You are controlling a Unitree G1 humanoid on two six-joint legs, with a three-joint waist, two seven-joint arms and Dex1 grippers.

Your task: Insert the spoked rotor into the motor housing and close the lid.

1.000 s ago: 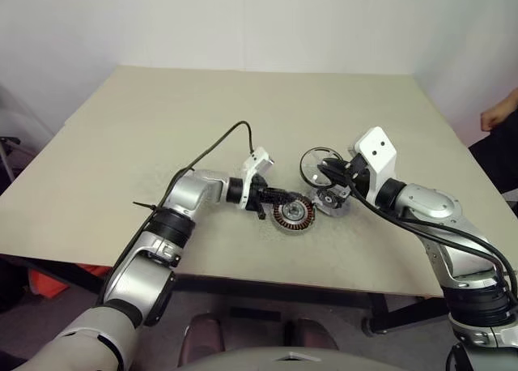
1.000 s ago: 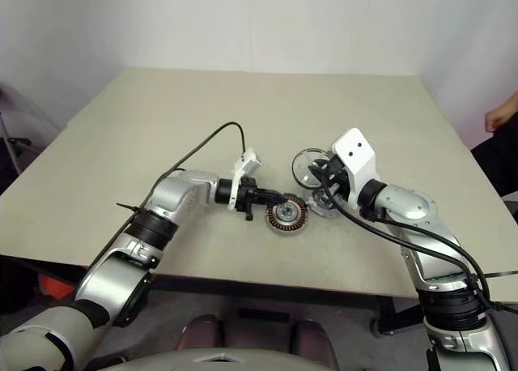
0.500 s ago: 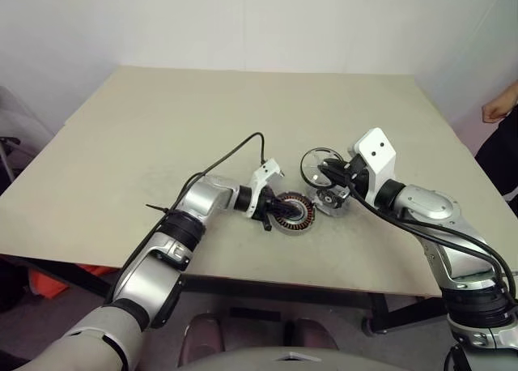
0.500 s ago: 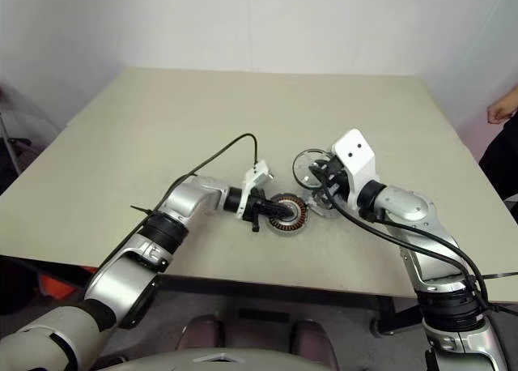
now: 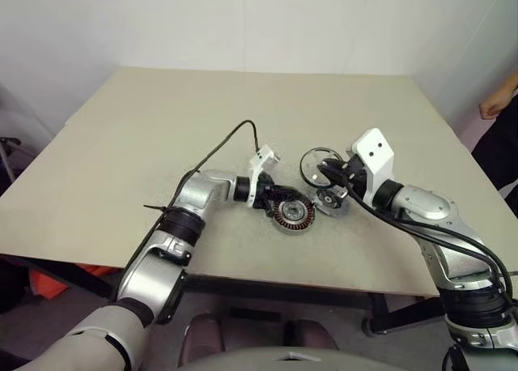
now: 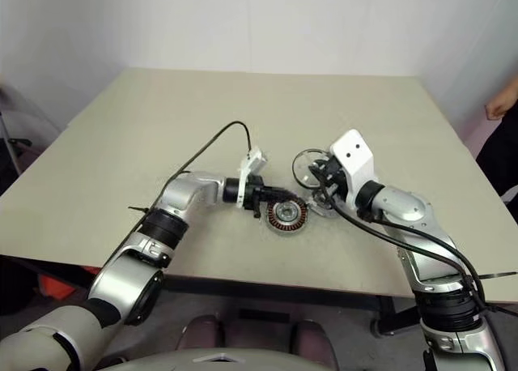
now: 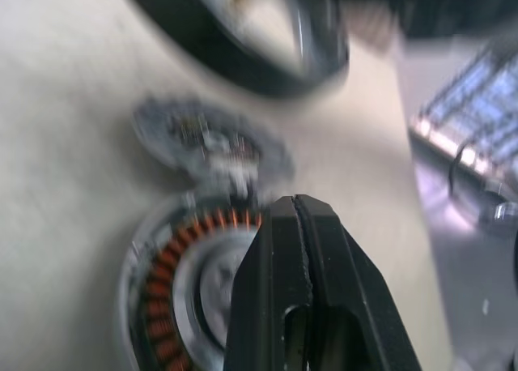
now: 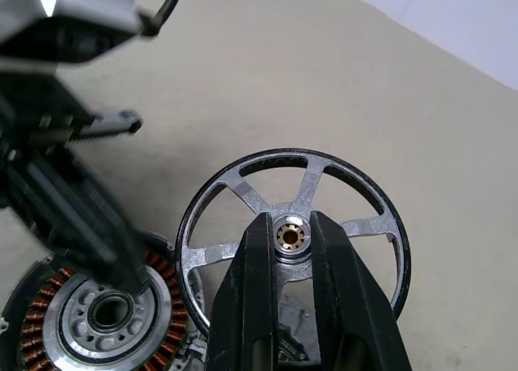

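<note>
The right hand (image 8: 290, 249) pinches the spoked rotor (image 8: 293, 241) at its brass hub, holding it above the counter (image 8: 340, 87). Beside it, the left hand (image 8: 121, 266) hovers over the copper-wound motor housing (image 8: 85, 310).

On the beige tabletop (image 5: 162, 128), near its front edge: round copper-wound motor housing (image 5: 292, 215). Just right of it, flat on the surface, a small round silver part (image 5: 331, 202). Above and behind that part, between the right gripper (image 8: 292, 240) fingers: silver spoked rotor (image 8: 293, 225). At the housing's left rim: left gripper (image 7: 298, 213).
</note>
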